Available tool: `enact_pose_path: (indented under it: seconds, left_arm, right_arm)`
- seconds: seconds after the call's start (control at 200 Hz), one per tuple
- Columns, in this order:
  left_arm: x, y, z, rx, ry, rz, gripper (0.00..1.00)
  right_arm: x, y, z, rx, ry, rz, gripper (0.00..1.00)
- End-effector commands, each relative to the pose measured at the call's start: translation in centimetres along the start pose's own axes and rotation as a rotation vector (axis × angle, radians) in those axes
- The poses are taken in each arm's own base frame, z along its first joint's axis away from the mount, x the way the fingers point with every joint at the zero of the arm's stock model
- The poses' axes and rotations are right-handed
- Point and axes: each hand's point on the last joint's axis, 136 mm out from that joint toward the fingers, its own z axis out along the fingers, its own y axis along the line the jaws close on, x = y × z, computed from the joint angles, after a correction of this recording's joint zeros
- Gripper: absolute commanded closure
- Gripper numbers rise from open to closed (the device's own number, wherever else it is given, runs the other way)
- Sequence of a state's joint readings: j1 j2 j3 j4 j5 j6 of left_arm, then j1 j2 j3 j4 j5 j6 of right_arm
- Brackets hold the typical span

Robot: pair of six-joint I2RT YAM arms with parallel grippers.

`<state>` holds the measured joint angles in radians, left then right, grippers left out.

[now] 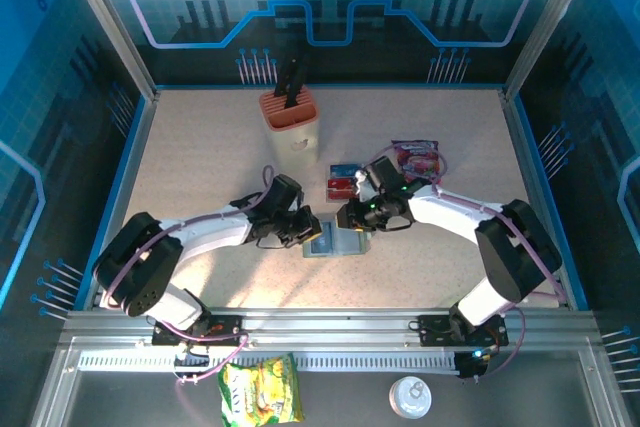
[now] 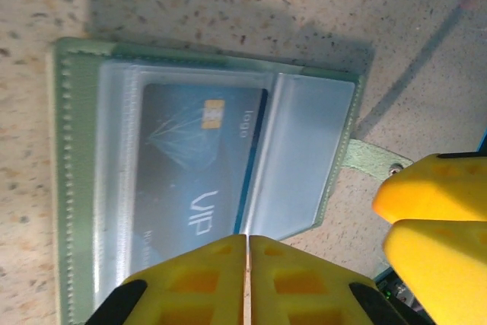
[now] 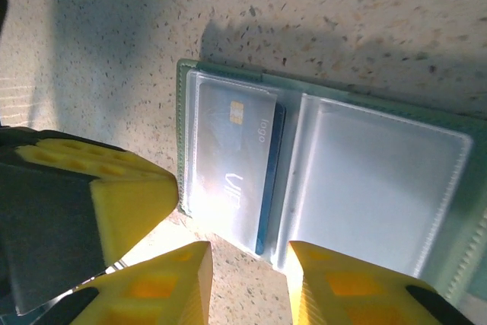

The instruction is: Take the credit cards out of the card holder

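Left to right: the left arm's yellow-padded gripper (image 2: 249,247), fingers almost together, sits at the 9 o'clock edge of the flat grey-green folding card holder (image 2: 72,150). Whether it pinches the sleeve lip there cannot be told. The holder lies open near the middle of the speckled beige table (image 1: 200,157), its two glossy clear-plastic sleeves facing up. A thin blue credit card marked VIP (image 2: 190,165) rests in the sleeve on the left arm's side. Its dark long edge appears to peek out at the sleeve's mouth.

A small stack of red and blue loose cards (image 1: 343,185) lies at 12 o'clock from the holder. The right arm's gripper (image 3: 247,253), jaws partly apart and holding nothing, hovers at the holder's far edge.

The card looks light, stiff and slick, while the sleeve film looks soft and likely to cling. The exposed edge seems the best place to take hold, with the featherweight holder pinned so it does not slide.
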<state>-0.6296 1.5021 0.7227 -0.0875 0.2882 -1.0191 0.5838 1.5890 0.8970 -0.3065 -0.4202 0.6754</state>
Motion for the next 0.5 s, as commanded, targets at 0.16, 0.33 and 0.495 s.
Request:
enact_pose_path:
  seconds: [0.16, 0.33, 0.495]
  left_arm:
    - [0.0, 3.4, -0.3, -0.116, -0.017, 0.0, 0.97]
    - [-0.1, 4.2, 0.4, -0.143, -0.01, -0.004, 1.0]
    - [-0.1, 4.8, 1.0, -0.159, -0.005, -0.001, 1.0]
  right_arm:
    - [-0.1, 1.7, 1.8, -0.047, 0.027, -0.012, 0.69]
    - [0.2, 1.7, 2.3, -0.044, 0.041, -0.011, 0.69]
    - [0.4, 1.7, 2.6, -0.045, 0.051, -0.008, 0.69]
